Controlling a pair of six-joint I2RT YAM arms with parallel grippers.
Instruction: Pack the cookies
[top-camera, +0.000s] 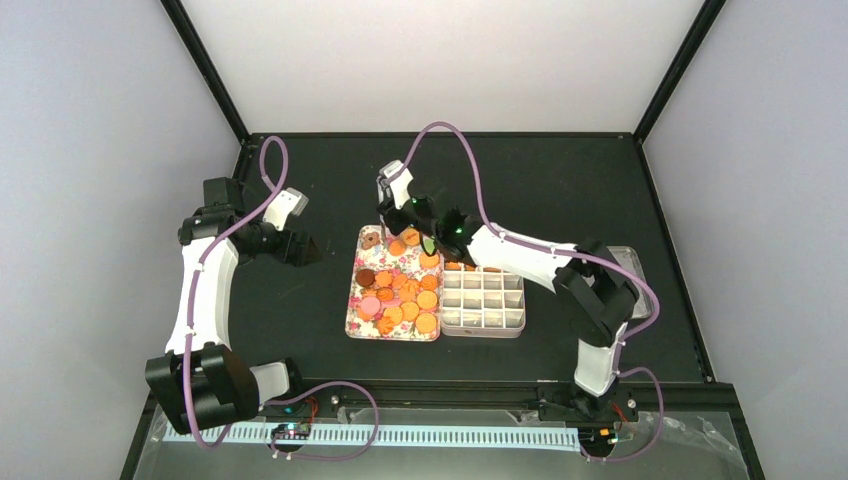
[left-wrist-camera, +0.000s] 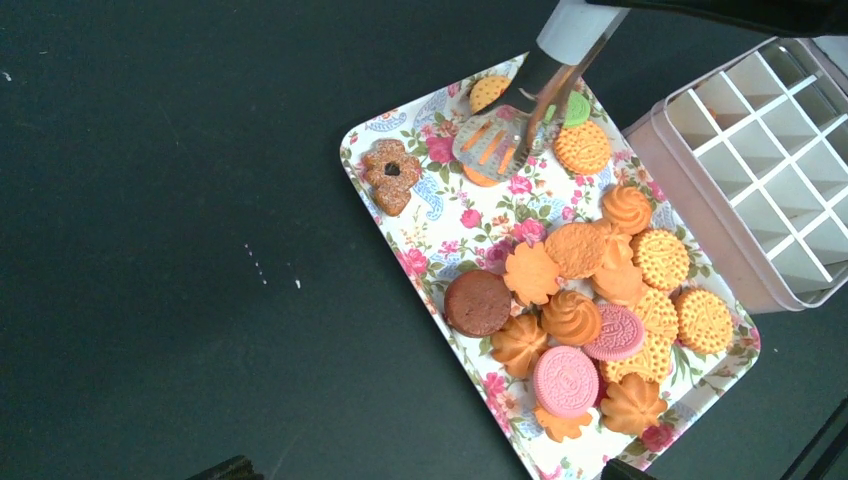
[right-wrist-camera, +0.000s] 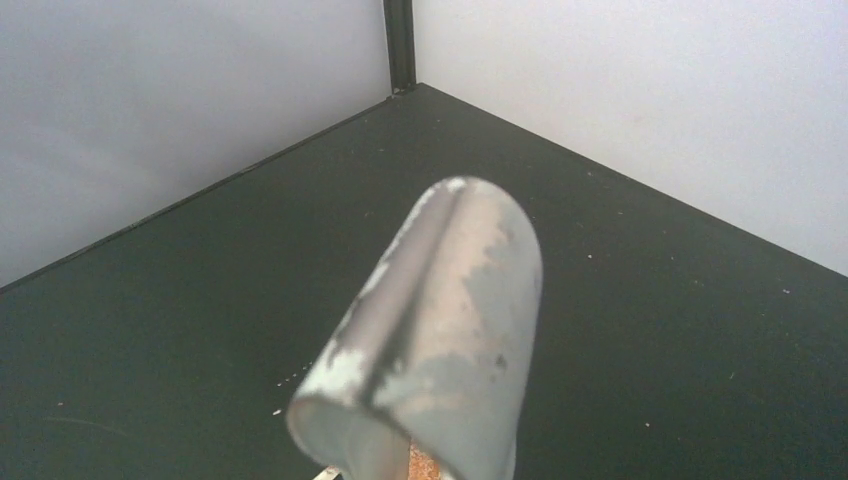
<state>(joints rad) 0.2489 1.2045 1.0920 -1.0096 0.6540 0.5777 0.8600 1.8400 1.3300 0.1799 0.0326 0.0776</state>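
The cookies (left-wrist-camera: 575, 250) lie heaped on the flowered tray (left-wrist-camera: 430, 235) in the middle of the dark counter (top-camera: 300, 330). They are mostly orange-gold, with a few brown, a couple of pink and a green one at the far end. Just to the tray's right stands the divided box (left-wrist-camera: 690, 180), its side touching or all but touching the tray. Nearly all its cells look bare. A little orange shows in its far row beneath the arm in the top view, which may be cookies already in.

At the tray's far end, the slotted head of the metal tongs (left-wrist-camera: 490, 145) sits over one orange cookie (left-wrist-camera: 480, 180), which shows through the slots. I can't tell whether a lower blade is under it or the cookie is truly nipped.

The right pincer (top-camera: 400, 215) is clamped on the tongs' handle, and its own camera sees only their bent back end. The left pincer (top-camera: 298, 247) hangs off to the left of the tray, well apart, jaws wide and holding nothing.

To my eye this is the picking-up step, early in the job, with most of the pile unpacked. Next the tongs must squeeze firmly enough to lift that cookie clear of its neighbours. Then they need to swing right over the box wall and let it drop squarely into a free cell without catching the dividers.
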